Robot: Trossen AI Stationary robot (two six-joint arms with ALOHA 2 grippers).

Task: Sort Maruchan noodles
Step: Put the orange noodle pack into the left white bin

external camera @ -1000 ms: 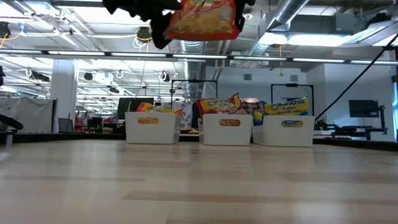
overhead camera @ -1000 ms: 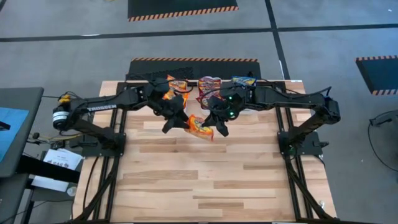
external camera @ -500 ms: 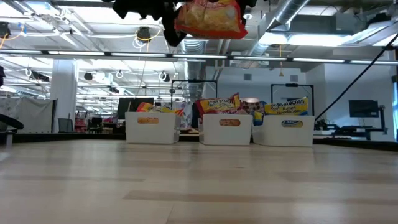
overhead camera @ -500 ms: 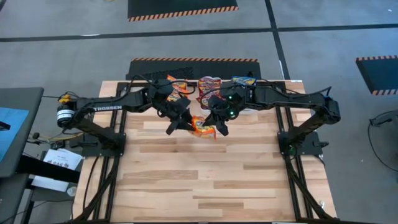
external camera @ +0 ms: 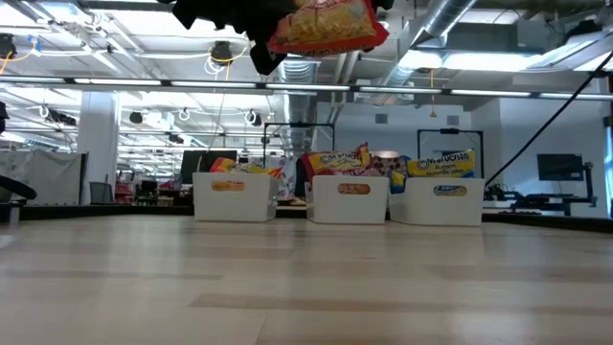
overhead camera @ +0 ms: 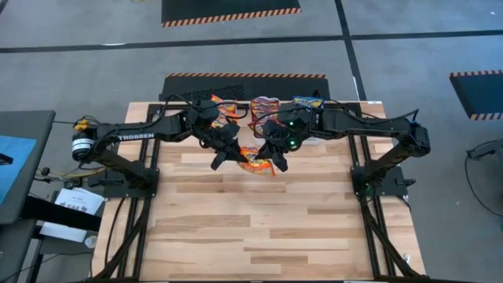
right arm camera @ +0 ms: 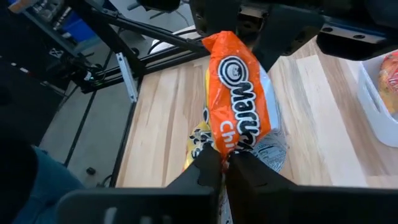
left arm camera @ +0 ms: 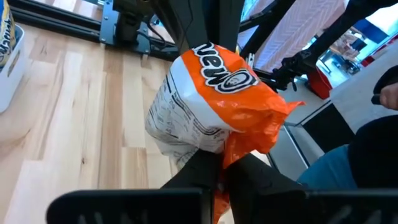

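- Fingers of the left gripper (overhead camera: 225, 156) are pinched shut on one edge of an orange noodle packet (overhead camera: 254, 159); in the left wrist view the two dark fingers (left arm camera: 198, 168) meet on its crumpled orange seam, with the printed white back of the packet (left arm camera: 211, 99) turned toward that arm.
- That packet hangs in the air between the two grippers, above the table (overhead camera: 275, 228) just toward 12 o'clock of its middle; in the low view it shows high up (external camera: 328, 26), well clear of the wood.
- At the packet's 3 o'clock side, the right gripper (overhead camera: 277, 163) also pinches it: its fingers (right arm camera: 205, 167) stand all but closed on the packet's upper part, the orange front facing that arm.
- Both arms reach in from the table's 9 and 3 o'clock sides and meet at the packet.
- Along the 12 o'clock edge stand three white bins (external camera: 233, 196), side by side: the one toward 9 o'clock holds orange packets (overhead camera: 224, 108), the middle one dark red packets (overhead camera: 265, 104), the one toward 3 o'clock blue packets (overhead camera: 308, 102).
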